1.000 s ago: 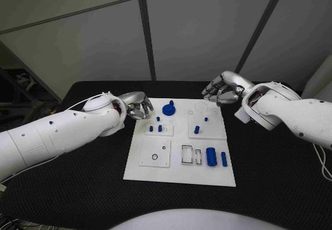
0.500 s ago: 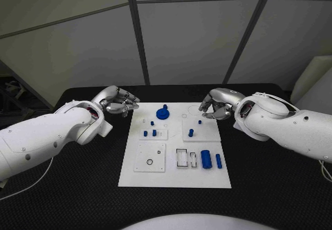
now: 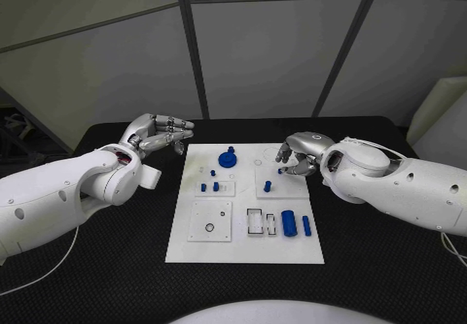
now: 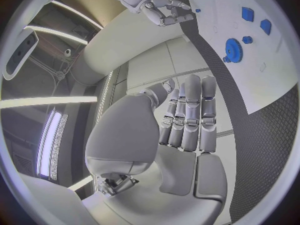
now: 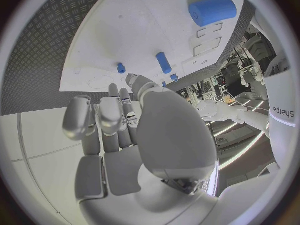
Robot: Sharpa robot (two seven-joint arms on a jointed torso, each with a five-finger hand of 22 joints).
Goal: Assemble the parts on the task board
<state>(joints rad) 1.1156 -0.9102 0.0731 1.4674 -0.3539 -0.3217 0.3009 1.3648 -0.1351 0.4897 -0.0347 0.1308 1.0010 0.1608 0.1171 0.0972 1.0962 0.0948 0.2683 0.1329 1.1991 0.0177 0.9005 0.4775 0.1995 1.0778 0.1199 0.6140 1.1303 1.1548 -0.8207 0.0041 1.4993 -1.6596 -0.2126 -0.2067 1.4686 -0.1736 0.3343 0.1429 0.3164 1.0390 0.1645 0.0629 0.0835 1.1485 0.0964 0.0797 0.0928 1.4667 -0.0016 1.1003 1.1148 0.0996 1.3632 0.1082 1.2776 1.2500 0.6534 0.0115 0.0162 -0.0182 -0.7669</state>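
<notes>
Over table [image 3: 117, 270], left hand [image 3: 156, 135] curled, empty

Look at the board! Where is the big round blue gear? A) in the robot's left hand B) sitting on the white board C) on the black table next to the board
B: the blue gear rests on the white task board, between the left hand and the right hand, and neither touches it.

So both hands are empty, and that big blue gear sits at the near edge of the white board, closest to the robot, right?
Not quite. Both the left hand and right hand are empty, but the head view shows the blue gear at the far end of the task board, away from the robot.
</notes>
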